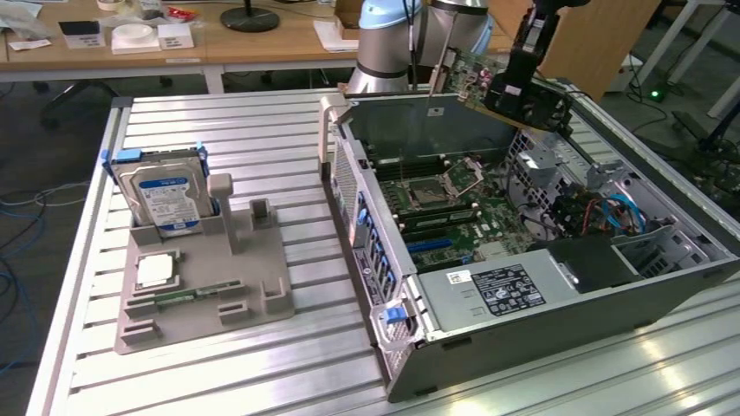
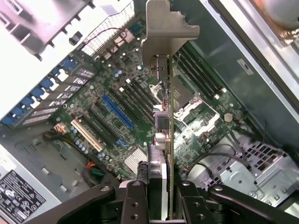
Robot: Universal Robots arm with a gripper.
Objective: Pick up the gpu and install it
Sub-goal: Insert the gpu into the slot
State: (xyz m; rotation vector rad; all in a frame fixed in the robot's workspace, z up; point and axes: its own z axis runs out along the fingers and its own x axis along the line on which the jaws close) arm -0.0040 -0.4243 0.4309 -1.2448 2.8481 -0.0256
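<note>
The gpu (image 1: 477, 80) hangs tilted in the air over the back of the open computer case (image 1: 387, 286), its green circuit face showing in the exterior view. My gripper (image 1: 522, 91) is shut on it. The wrist view shows the gpu (image 2: 164, 116) edge-on between my black fingers (image 2: 133, 203), with its pale metal bracket (image 2: 166, 28) at the far end. Below it lies the green motherboard (image 2: 117, 93) with a blue slot (image 2: 117, 112) and several black slots. The card is above the board, apart from it.
On the exterior view's left, a grey holder (image 1: 203, 295) on the slatted aluminium table carries a silver hard drive (image 1: 162, 198), a processor chip (image 1: 156, 269) and a memory stick (image 1: 191, 296). The case also holds a power supply (image 1: 497, 290) and blue cables (image 1: 613, 212).
</note>
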